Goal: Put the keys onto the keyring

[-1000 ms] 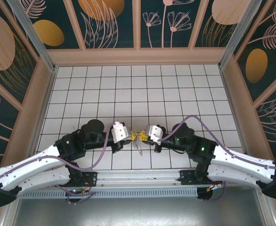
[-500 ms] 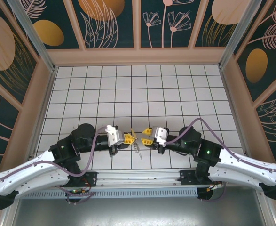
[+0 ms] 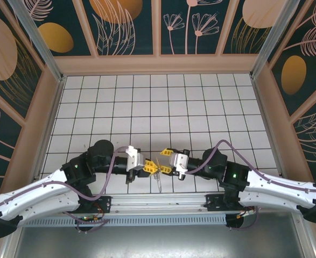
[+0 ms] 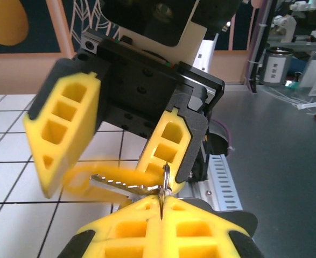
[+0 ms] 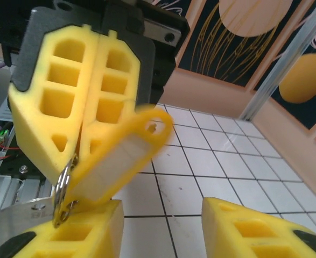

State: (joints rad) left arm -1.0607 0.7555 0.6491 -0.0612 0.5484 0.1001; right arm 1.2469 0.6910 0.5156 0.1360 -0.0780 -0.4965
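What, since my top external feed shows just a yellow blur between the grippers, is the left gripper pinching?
Observer: The left gripper is shut on the metal keyring, which it holds edge-on at its very tip.
Operator: Is anything attached to it?
Observer: A yellow tag with a white label hangs on the ring.
Operator: Is the right gripper gripping anything?
Observer: No. The right gripper is open, its jaws apart and closed on nothing.
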